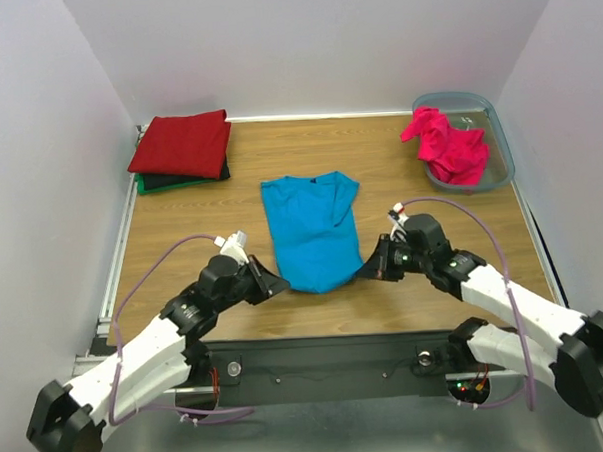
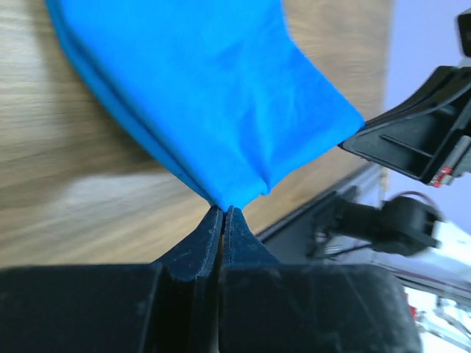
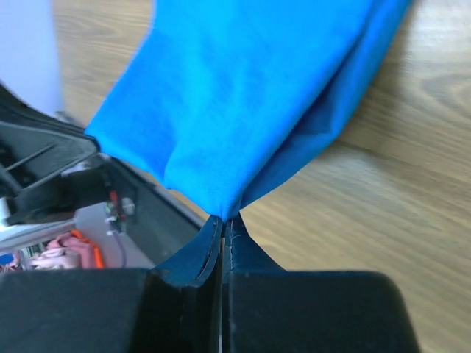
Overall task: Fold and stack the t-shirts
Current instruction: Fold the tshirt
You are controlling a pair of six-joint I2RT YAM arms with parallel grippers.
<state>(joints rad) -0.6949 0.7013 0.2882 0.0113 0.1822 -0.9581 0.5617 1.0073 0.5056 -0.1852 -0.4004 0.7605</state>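
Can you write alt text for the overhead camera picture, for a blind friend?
The left gripper and right gripper each pinch a near corner of a blue t-shirt on a wooden table. Behind lie a folded stack, red on top, and a pink shirt in a bin.

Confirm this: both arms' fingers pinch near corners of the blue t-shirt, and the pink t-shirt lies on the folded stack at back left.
One point is wrong. The top external view shows the pink t-shirt in the plastic bin at back right, not on the folded stack. The left fingers and right fingers do pinch near corners of the blue t-shirt.
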